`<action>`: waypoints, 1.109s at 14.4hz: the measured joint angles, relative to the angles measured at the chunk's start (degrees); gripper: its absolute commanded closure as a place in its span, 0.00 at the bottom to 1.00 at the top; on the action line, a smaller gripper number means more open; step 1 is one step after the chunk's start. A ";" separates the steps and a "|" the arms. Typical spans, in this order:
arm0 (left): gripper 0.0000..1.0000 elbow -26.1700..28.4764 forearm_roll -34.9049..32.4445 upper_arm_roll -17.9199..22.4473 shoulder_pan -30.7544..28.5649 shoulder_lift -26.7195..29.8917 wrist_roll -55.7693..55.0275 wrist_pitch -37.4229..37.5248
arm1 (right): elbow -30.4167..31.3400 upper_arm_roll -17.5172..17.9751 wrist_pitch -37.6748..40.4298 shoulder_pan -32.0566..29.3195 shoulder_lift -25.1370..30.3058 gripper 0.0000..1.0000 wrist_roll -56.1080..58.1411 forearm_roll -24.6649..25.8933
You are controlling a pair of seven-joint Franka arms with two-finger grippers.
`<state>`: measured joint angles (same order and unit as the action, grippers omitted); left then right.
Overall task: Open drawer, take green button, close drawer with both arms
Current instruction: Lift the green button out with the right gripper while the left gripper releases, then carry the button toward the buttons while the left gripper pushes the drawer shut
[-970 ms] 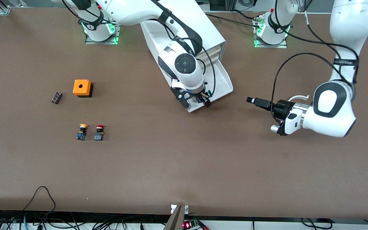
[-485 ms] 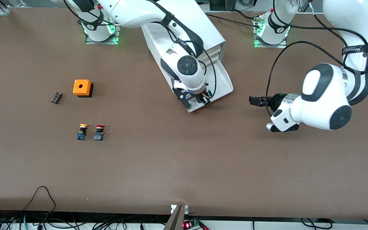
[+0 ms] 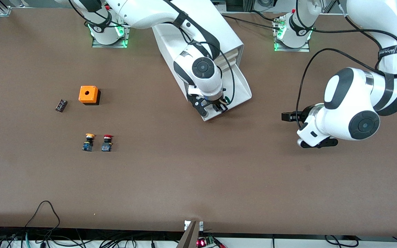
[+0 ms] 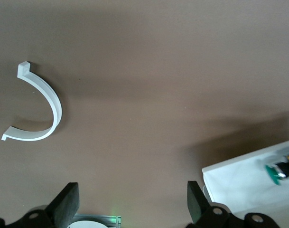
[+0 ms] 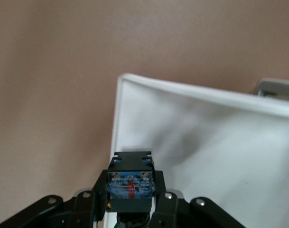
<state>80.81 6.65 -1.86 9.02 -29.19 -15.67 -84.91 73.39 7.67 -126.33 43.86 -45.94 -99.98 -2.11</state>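
Since a second ago, my right gripper has closed inside the open drawer and now pinches the button; my left arm has swung its elbow round and drawn its gripper back toward its own end of the table, where it waits, fingers spread wide over the tabletop.

From my right wrist camera, I see the button's blue block base clamped between the black fingers; the green cap shows only as a small disc in the left wrist view, inside the white tray.

Risks, as I judge them: the base is a small, hard, smooth plastic block, so an off-centre pinch could let it twist or slip on lifting; the tray wall is close by, and a tilted lift could catch the button on the rim; pulling sideways could drag the light drawer.

Textures: the drawer is matte white plastic, shallow, with rounded corners; the table is a flat brown surface; a curved white plastic piece lies on it below the left gripper.
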 measured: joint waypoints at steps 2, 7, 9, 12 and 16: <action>0.00 -0.04 0.00 -0.01 0.12 -1.19 0.00 -0.16 | -1.67 -0.57 3.51 -0.59 1.26 1.00 4.52 1.35; 0.02 0.62 0.00 -0.34 0.28 -2.02 -4.31 -5.56 | -4.05 -1.20 7.27 -6.38 4.11 1.00 24.19 1.50; 0.05 1.97 0.00 -1.42 1.30 -1.93 -9.75 -10.35 | -4.05 -1.24 8.98 -9.97 5.12 1.00 33.35 1.50; 0.05 6.76 0.00 -3.45 4.03 -1.56 -18.06 -20.13 | -3.79 -1.29 11.15 -14.72 5.45 1.00 47.65 1.50; 0.08 15.25 0.00 -8.57 4.77 -0.37 -28.12 -32.10 | -1.46 -1.53 10.93 -22.06 4.97 1.00 67.21 1.50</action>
<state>96.07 6.65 -10.43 13.80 -29.56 -43.79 -117.01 71.93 6.14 -115.40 21.80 -40.96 -32.78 -0.61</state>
